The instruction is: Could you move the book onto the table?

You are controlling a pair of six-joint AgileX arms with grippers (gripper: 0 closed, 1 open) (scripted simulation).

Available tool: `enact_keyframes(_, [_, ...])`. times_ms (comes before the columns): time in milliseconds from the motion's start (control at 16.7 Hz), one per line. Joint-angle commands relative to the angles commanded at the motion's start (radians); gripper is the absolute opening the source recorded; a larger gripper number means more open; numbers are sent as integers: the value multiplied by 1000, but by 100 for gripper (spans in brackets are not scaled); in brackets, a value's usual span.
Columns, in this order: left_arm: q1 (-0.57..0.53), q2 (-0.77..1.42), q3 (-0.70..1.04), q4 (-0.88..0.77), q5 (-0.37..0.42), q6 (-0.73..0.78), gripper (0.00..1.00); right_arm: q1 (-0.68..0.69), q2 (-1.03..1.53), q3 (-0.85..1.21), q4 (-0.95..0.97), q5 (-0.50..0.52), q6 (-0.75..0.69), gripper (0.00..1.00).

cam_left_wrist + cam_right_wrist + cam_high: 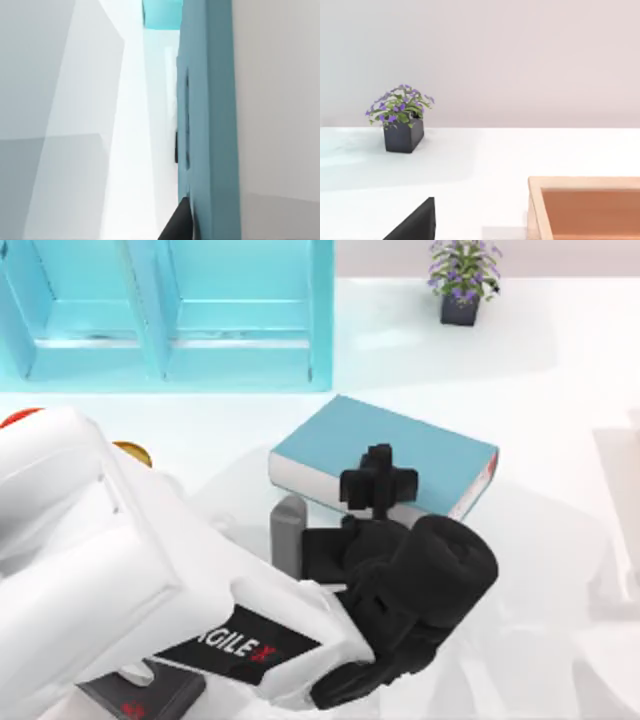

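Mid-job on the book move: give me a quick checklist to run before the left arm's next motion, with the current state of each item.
1. Left gripper over the book: ok, it sits above the cover's near part in the top view.
2. Grip on the book: cannot tell; in the left wrist view one finger lies by the teal cover.
3. Book resting on the table: cannot tell.
4. Book out of the turquoise shelf cabinet: ok, it lies in front of it.
5. Potted plant apart from the book: ok.
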Motion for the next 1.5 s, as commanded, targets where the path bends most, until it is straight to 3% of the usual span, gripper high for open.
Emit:
enact_keyframes(480, [0, 0, 0, 0, 0, 0, 98, 0, 0, 0, 0, 0, 0, 100])
enact_keyframes(1140, [-5, 1, -1, -13, -4, -11, 100, 0, 0, 0, 0, 0, 0, 100])
enact_keyframes(1500, [-108, -18, 7, -245, -88, -213, 100, 0, 0, 0, 0, 0, 0, 100])
